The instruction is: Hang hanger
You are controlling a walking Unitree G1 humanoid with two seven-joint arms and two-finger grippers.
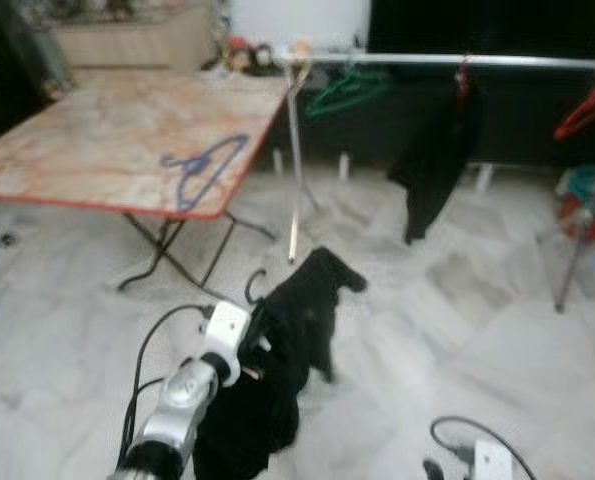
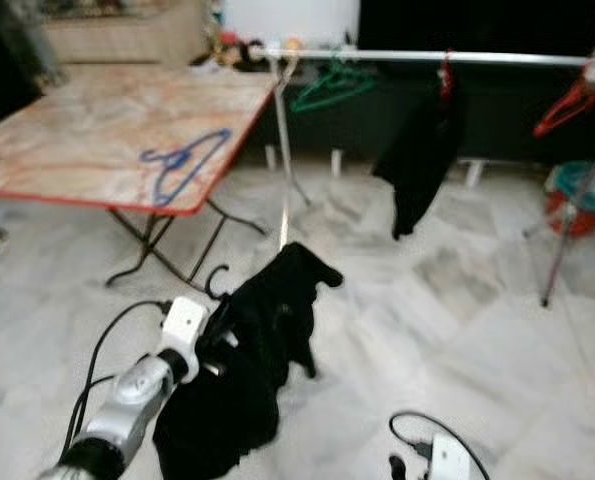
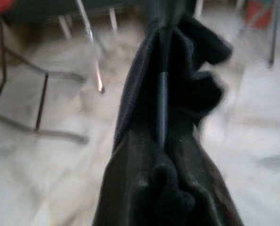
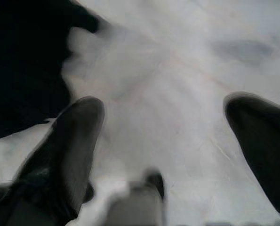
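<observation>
A pale marble-tiled floor [image 1: 457, 300] spreads under a horizontal silver clothes rail [image 1: 447, 61] that runs along a dark back wall.

The black garment on its dark hanger [image 1: 277, 350] hangs well below and in front of that rail, carried by the left gripper [image 1: 252, 345], and its curved hook [image 1: 252, 285] pokes up beside the cloth. The left wrist view shows a thin dark bar [image 3: 162, 103] running through the folds, and the fingers closed about it and some cloth, but I cannot tell whether they pinch it firmly.

The risk, as I judge it, is that the heavy drooping cloth drags the hanger askew or slides off while it is lifted, so the hook would meet the rail tilted and miss. The hook could also snag the black garment already hanging [image 1: 432, 165] from the rail, or the green hanger [image 1: 342, 92] near the rail's left end.

The silver left arm [image 1: 182, 395] reaches forward and up from low in the head views, far short of the rail. The right gripper [image 4: 170, 141] hangs low with its fingers spread wide over bare floor.

Left of the rail stands a folding table with a marbled top [image 1: 97, 150] bearing a blue hanger [image 1: 202, 165].
</observation>
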